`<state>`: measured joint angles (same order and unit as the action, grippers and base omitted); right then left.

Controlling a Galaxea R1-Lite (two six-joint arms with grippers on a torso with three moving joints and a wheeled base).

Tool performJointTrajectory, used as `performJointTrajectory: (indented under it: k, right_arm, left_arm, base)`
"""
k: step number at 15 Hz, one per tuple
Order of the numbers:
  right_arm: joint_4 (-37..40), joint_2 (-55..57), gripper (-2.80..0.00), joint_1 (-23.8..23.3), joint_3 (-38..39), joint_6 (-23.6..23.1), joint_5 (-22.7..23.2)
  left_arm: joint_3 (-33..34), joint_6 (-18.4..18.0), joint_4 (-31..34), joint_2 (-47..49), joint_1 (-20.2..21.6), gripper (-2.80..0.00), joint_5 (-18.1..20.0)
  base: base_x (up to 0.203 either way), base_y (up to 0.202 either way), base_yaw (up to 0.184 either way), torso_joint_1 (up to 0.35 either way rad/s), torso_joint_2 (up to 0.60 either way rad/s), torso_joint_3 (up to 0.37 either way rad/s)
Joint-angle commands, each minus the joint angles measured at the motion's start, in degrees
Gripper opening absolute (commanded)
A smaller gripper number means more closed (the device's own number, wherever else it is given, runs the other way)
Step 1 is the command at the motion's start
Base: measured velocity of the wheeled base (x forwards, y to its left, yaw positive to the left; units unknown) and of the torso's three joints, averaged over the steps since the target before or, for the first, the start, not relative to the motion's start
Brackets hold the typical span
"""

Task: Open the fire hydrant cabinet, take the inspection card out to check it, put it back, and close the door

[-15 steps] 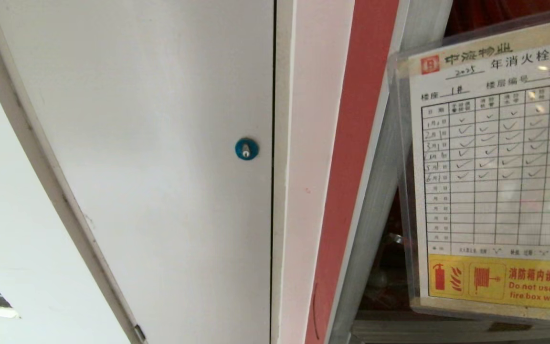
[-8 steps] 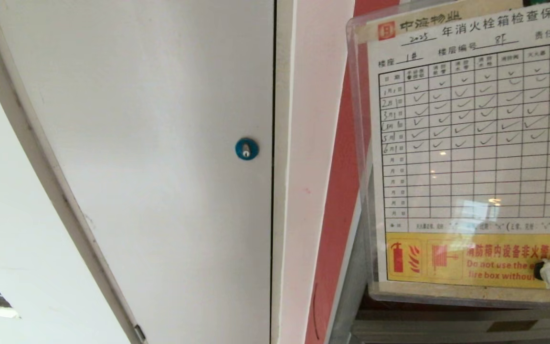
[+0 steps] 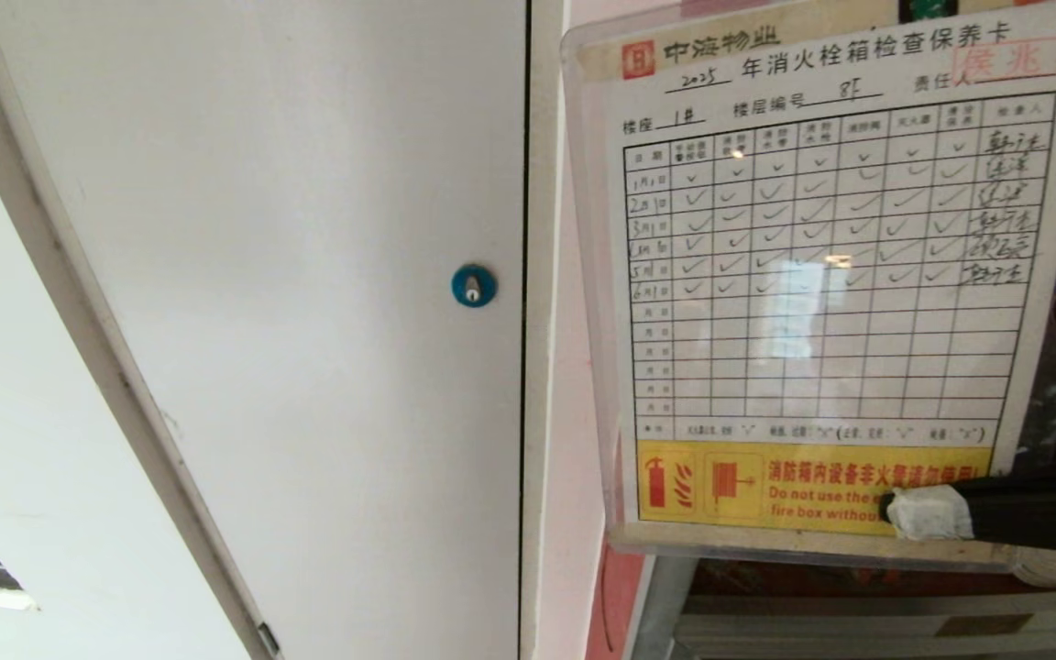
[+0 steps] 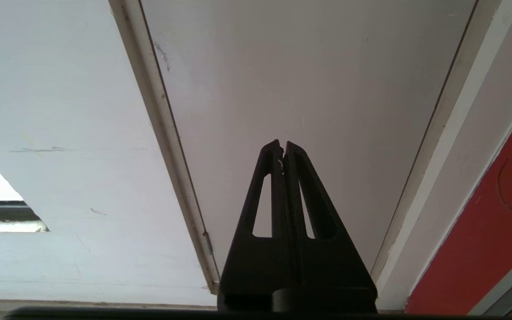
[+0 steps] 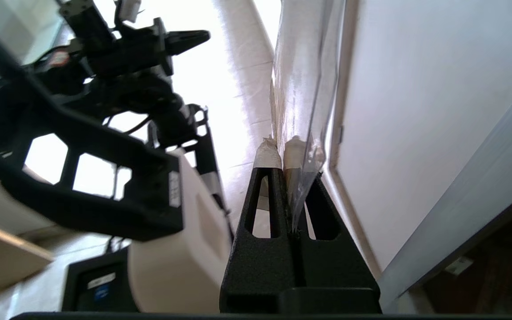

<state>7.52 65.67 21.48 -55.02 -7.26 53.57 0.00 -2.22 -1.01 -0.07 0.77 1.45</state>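
The inspection card (image 3: pixel 821 275), a white checklist table in a clear sleeve with a yellow warning strip along the bottom, is held up facing the head camera. My right gripper (image 3: pixel 913 511) reaches in from the right, shut on the card's lower right corner with its white-taped fingertips. From the right wrist the card (image 5: pixel 302 80) shows edge-on, rising out of the shut right gripper (image 5: pixel 281 149). Behind the card are the fire hydrant cabinet's silver frame (image 3: pixel 858 631) and its red side (image 3: pixel 618 596). The cabinet's door is out of view. My left gripper (image 4: pixel 282 146) hangs shut and empty.
A plain white door (image 3: pixel 308 321) with a round blue lock (image 3: pixel 473 285) fills the left of the head view, with white wall further left. My own body and left arm (image 5: pixel 105 111) show in the right wrist view, close beside the right gripper.
The card has swung left and a little up across the head view until its whole table shows. The right gripper has come into view holding it. The left arm has not moved.
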Motion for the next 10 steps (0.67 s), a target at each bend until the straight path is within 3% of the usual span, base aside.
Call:
performJointTrajectory:
  k: [1, 4, 6, 10]
  right_arm:
    - [-5.72, 0.79, -2.80, 4.34, 2.39, 0.83, -3.81]
    - [-10.95, 2.71, -2.80, 9.84, 3.00, 4.75, -9.83]
    - [-15.62, 3.49, -2.80, 10.87, 4.41, 6.18, -10.67]
    - [-16.18, 3.50, -2.80, 11.40, 4.66, 7.82, -10.72]
  left_arm:
    - [0.40, -0.03, -0.04, 0.07, 0.02, -2.80, 0.04]
    - [0.35, -0.01, 0.02, 0.07, 0.02, -2.80, 0.04]
    - [0.38, -0.06, -0.04, 0.07, 0.02, -2.80, 0.04]
    - [0.42, 0.00, -0.03, 0.07, 0.02, -2.80, 0.04]
  base:
    - [0.000, 0.000, 0.000, 0.000, 0.00, 0.000]
    - [0.000, 0.000, 0.000, 0.000, 0.00, 0.000]
    - [0.000, 0.000, 0.000, 0.000, 0.00, 0.000]
    - [0.000, 0.000, 0.000, 0.000, 0.00, 0.000]
